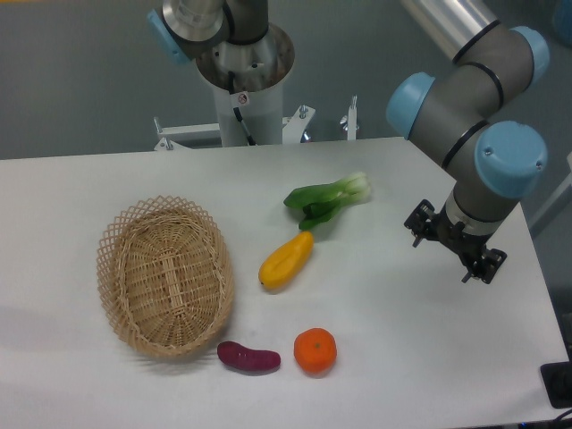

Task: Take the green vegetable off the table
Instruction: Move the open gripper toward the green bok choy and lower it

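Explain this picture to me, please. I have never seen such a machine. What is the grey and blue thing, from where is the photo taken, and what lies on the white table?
The grey and blue thing is a robot arm. One fixed camera looks down at the table from the front. At the arm's end, on the right, is a small black gripper; it is open, and it holds nothing. On the table lie a green vegetable, a yellow fruit touching its leaves, an orange, a purple piece and an empty wicker basket on the left.
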Available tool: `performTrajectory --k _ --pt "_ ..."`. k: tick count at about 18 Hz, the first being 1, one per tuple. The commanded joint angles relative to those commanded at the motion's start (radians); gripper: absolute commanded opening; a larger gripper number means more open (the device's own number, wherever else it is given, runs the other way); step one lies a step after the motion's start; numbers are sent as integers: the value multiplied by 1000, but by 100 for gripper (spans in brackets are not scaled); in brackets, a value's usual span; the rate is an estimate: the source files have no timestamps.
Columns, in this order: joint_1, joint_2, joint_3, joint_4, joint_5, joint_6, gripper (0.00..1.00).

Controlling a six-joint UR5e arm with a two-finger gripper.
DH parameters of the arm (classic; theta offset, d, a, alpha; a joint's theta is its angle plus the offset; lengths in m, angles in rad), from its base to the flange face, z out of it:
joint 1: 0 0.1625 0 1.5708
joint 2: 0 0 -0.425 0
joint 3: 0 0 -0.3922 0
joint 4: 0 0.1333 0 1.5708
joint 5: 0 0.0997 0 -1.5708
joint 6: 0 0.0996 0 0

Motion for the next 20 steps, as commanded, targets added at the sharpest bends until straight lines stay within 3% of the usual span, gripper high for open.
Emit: performTrajectory --k 9,13,20 --pt "0 14 -14 -2 -34 -15 100" --pt "-8 55 -60 -2 -89 -89 100" --pt "-40 136 -213 0 -89 -152 100"
